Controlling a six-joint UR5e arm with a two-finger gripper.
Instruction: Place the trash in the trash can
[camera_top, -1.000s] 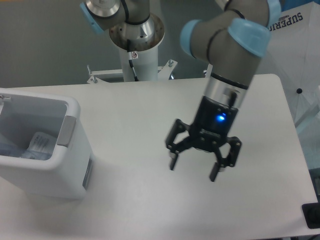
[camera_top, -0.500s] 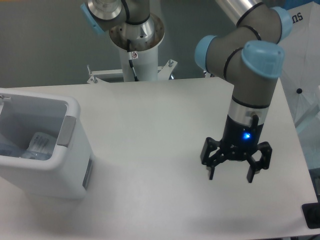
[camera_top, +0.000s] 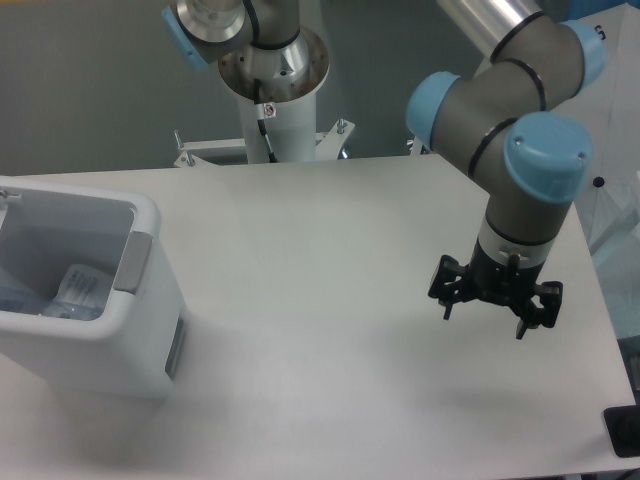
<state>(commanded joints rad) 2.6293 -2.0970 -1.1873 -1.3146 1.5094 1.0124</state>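
The trash can (camera_top: 140, 300), a large white bin with a thick rim and grey side panels, stands at the table's left edge. Inside it lies the trash: a crumpled whitish wrapper (camera_top: 78, 288), and a bluish clear piece (camera_top: 12, 298) shows at the frame's left edge, too cut off to identify. My gripper (camera_top: 484, 318) hangs far to the right over the bare table, pointing down, open, with nothing between its fingers.
The arm's white mounting column (camera_top: 272, 110) rises behind the table's far edge. A white printed sheet (camera_top: 610, 120) hangs at the right. A small black object (camera_top: 625, 432) sits at the table's front right corner.
The gripper has travelled right across the table, away from the trash can, staying open and empty. The contents of the can have not moved.
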